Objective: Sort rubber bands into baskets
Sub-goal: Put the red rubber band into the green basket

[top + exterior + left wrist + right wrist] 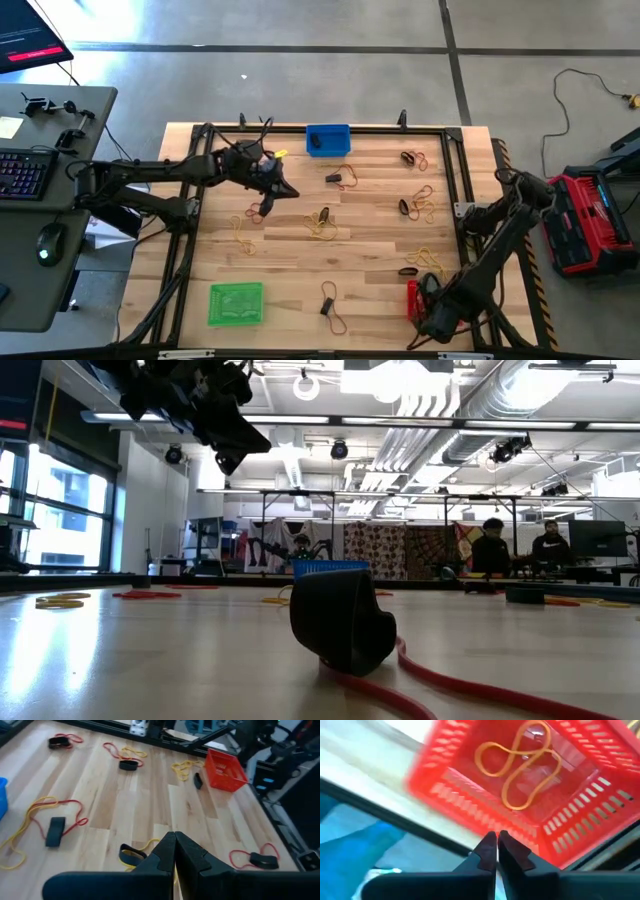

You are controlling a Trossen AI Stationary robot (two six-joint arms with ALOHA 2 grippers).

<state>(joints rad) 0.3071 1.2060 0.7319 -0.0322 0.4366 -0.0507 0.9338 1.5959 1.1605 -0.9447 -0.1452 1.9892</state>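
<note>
Rubber bands, yellow, red and black, lie scattered on the wooden table, for instance near the middle (322, 222) and at the near edge (330, 305). The blue basket (328, 138) stands at the far edge, the green basket (236, 303) at the near left, and the red basket (412, 298) at the near right with a tan band (520, 765) in it. My left gripper (175, 851) is shut and empty, raised above the table's left-centre (283, 190). My right gripper (496, 840) is shut at the red basket's near side. My right gripper's shut fingertips stand right by the red basket's outer mesh wall (485, 820); I cannot tell whether they touch it.
A black band with a red band (342, 622) lies close in front of the low camera. A black metal frame (455, 180) runs around the table. A desk with a keyboard (25, 170) stands to the left, and people stand in the room behind.
</note>
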